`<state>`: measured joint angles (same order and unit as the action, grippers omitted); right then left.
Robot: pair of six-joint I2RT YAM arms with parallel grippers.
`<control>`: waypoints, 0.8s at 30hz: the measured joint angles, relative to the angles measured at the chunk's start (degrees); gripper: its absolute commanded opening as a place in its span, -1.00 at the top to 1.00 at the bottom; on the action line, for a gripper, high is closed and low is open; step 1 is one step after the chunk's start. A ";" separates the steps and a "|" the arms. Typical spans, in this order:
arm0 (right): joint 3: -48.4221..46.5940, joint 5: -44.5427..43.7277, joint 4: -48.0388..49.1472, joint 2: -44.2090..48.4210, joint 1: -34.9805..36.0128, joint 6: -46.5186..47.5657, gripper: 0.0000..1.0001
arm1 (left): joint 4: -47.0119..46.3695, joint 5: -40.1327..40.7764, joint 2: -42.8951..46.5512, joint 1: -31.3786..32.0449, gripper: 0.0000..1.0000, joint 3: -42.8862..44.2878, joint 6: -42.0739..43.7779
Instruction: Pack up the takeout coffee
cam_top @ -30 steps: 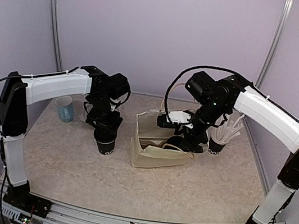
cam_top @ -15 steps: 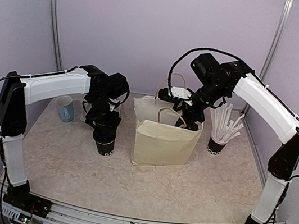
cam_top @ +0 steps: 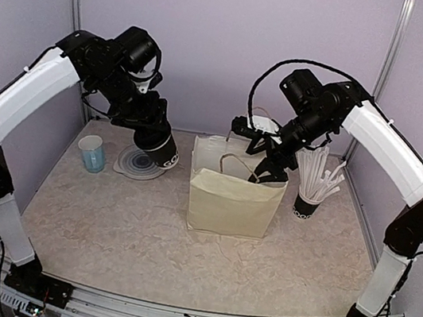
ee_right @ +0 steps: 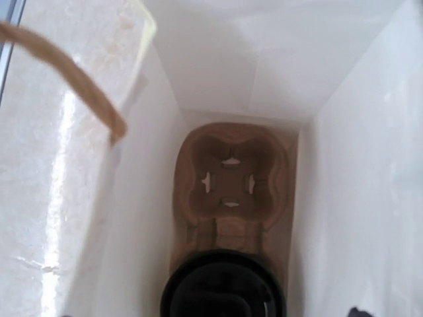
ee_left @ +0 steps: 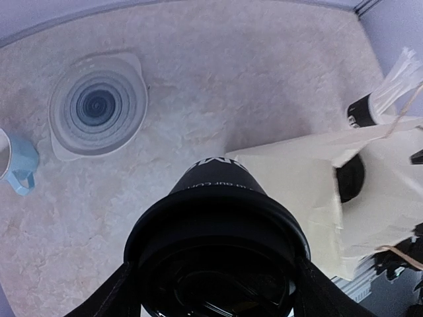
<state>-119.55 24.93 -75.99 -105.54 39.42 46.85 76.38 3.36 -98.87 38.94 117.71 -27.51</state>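
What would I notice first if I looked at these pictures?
The big cream paper bag standing open in the middle catches your eye first. Just to its left, the left fingers hold a black lidded cup tilted in the air. Looking down inside the bag, a second lidded cup sits in a brown cardboard carrier, next to an empty slot.
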 measured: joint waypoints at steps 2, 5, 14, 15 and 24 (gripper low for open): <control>-0.31 0.17 -0.02 0.85 0.00 0.04 -0.76 | 0.22 -0.37 1.36 0.11 -0.14 3.80 -0.79; -0.76 0.83 -0.04 2.49 0.00 0.13 -0.76 | 0.37 -0.35 2.43 0.28 -0.12 8.00 -1.97; -4.37 1.77 0.50 4.13 -0.44 -1.51 -0.76 | -3.37 1.79 3.28 2.69 -0.04 11.45 -3.08; -4.48 1.84 0.76 4.17 -0.48 -1.77 -0.76 | -5.09 1.40 3.41 3.58 -0.04 11.30 -2.89; -6.08 3.21 5.97 4.92 -5.88 -5.46 -0.75 | -15.93 -2.08 -0.22 6.49 0.01 11.63 0.94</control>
<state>-125.62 28.14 -70.02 -100.62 33.54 41.39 60.45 1.28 -99.09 45.43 129.34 -26.57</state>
